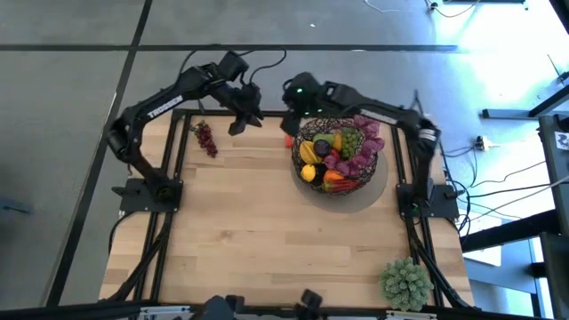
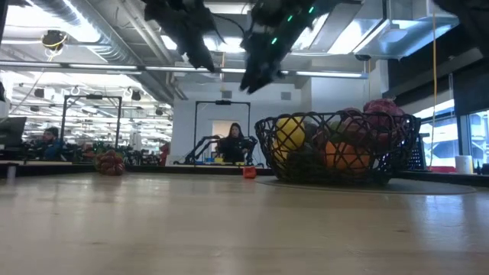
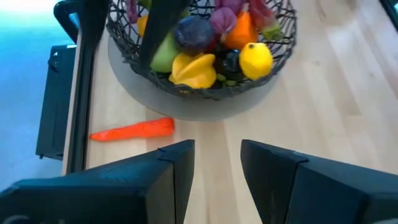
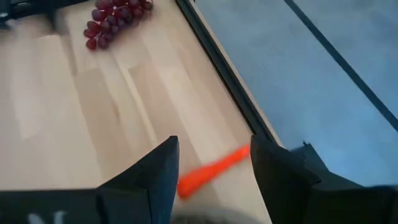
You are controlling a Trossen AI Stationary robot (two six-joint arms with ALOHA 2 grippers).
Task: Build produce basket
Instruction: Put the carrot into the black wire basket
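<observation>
Now, label by label:
Left gripper (image 3: 216, 171): raised, fingers parted, gripping nothing; red chilli (image 3: 134, 130) lies just ahead, basket (image 3: 121, 37) beyond it.
Right gripper (image 4: 214, 168): raised, fingers spread, empty; same chilli under its tips, purple grapes (image 4: 115, 15) well ahead.
Basket: loaded with produce (image 1: 336, 153), beside the right gripper.

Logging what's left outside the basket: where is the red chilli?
In the high view the chilli lies on the table's far edge, just left of the basket, below the right gripper.
</observation>
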